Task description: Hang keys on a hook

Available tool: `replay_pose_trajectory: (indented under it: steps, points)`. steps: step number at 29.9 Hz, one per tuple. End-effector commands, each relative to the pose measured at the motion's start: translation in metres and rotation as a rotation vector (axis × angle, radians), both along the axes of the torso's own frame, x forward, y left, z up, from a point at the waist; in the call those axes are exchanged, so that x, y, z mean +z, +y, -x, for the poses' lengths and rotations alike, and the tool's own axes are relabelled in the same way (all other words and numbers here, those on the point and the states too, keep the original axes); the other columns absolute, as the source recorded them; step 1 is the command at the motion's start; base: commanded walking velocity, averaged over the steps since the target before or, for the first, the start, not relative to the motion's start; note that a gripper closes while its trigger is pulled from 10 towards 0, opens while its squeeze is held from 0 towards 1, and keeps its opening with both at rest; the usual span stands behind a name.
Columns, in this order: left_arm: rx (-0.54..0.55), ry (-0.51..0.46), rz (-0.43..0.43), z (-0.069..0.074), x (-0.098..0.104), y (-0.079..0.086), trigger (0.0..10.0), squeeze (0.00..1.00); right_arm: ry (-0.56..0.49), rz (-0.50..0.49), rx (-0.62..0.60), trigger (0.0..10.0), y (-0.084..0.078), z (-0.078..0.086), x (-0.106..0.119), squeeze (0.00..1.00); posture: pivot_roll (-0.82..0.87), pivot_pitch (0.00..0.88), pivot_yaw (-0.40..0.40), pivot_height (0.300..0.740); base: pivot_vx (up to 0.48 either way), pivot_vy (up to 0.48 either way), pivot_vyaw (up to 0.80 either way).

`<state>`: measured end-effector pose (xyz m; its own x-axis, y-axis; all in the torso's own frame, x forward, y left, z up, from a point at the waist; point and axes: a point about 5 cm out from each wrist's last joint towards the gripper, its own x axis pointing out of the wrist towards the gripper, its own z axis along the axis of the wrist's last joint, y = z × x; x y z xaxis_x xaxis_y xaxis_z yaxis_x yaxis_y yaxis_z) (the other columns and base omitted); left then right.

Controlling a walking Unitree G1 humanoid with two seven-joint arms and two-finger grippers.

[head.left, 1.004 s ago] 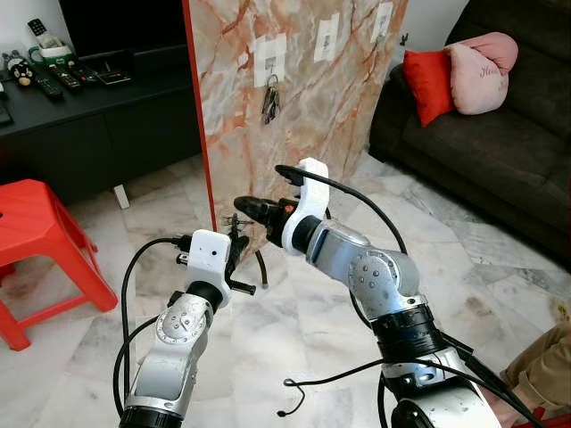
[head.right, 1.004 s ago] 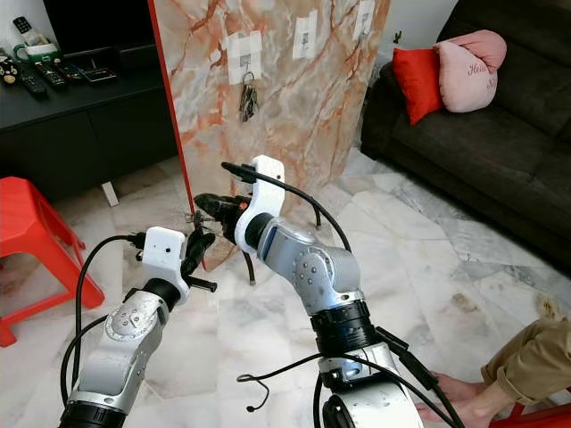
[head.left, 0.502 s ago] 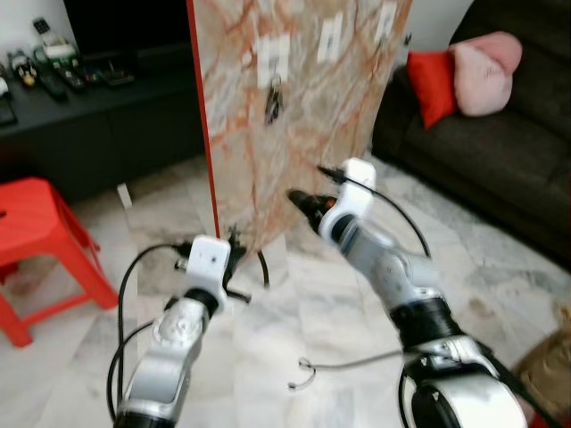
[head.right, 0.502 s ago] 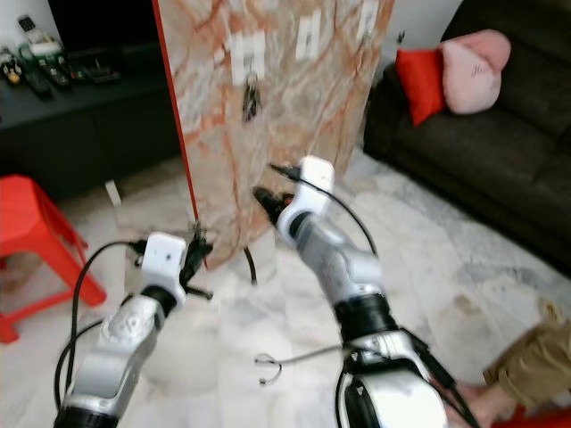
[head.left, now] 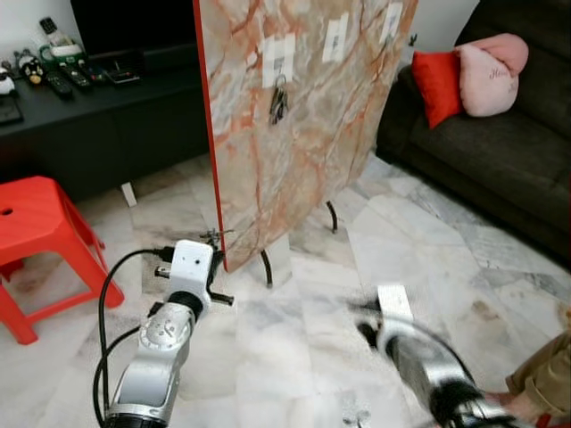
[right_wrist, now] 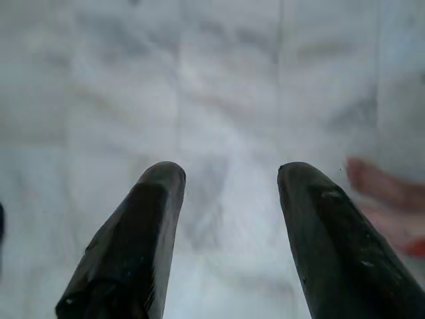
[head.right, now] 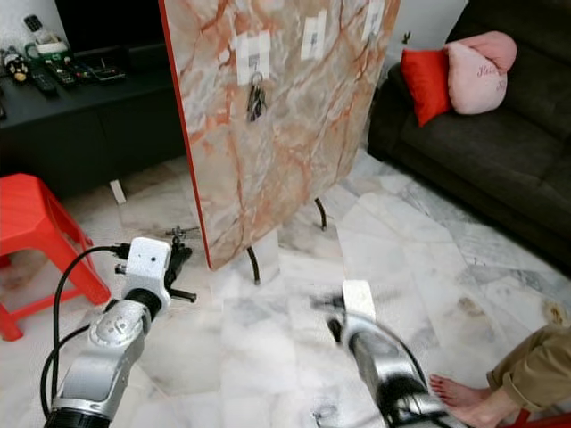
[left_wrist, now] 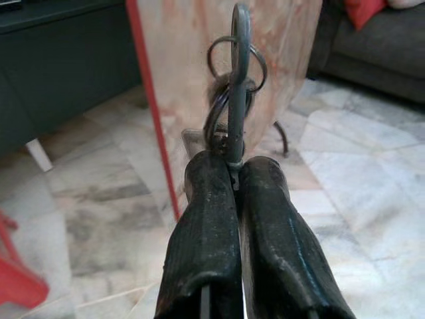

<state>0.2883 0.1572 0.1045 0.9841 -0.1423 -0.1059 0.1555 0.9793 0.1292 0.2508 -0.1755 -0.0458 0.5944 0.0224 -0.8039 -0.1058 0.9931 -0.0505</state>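
Marble board (head.left: 294,134) stands at twelve o'clock, one bunch already hanging at its left hook (head.left: 278,64). Left claw (left_wrist: 234,174) pinches the keys (left_wrist: 234,66) tight; lift the ring squarely onto a free hook (head.left: 336,36). Right claw (right_wrist: 229,179) gapes wide above the floor.

Marble floor (head.left: 303,330), dark sofa (head.left: 500,152), red stool (head.left: 36,241).

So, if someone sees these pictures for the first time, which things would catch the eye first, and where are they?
Probably the tall marble-patterned board standing on the floor straight ahead, with a bunch of keys already hanging on its leftmost hook. In front of it, the left gripper pinches a second key ring between its shut fingers. Bright colour also draws the eye: a red stool at the left and a red cushion on the dark sofa at the right.
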Motion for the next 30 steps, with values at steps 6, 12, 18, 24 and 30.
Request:
replay_pose_trajectory:
  steps: [6, 12, 18, 24, 30]
  points:
    - [0.066, 0.084, -0.003, 0.007, -0.037, 0.023, 10.0, 0.0, 0.13, 0.058, -0.007, 10.0, -0.014, 0.049, -0.03, 0.0, 0.06, 0.01, -0.153, 0.74, 0.0, 0.0, 0.0]
    - [0.171, 0.198, 0.004, 0.025, -0.074, 0.048, 10.0, 0.0, 0.193, 0.132, -0.052, 10.0, -0.02, 0.072, -0.041, 0.0, 0.06, 0.0, -0.145, 0.74, 0.0, 0.0, 0.0]
    - [0.149, 0.196, -0.04, 0.024, -0.08, 0.04, 10.0, 0.0, 0.179, 0.142, -0.034, 10.0, -0.022, 0.074, -0.042, 0.0, 0.07, 0.0, -0.145, 0.74, 0.0, 0.0, 0.0]
    - [0.176, 0.203, 0.045, 0.02, -0.083, 0.036, 10.0, 0.0, 0.178, 0.151, -0.112, 10.0, -0.032, 0.075, -0.041, 0.0, 0.06, 0.0, -0.143, 0.74, 0.0, 0.0, 0.0]
    - [0.545, 0.237, 0.134, 0.022, -0.087, 0.073, 10.0, 0.0, 0.178, 0.149, -0.13, 10.0, -0.03, 0.077, -0.042, 0.0, 0.06, 0.0, -0.142, 0.74, 0.0, 0.0, 0.0]
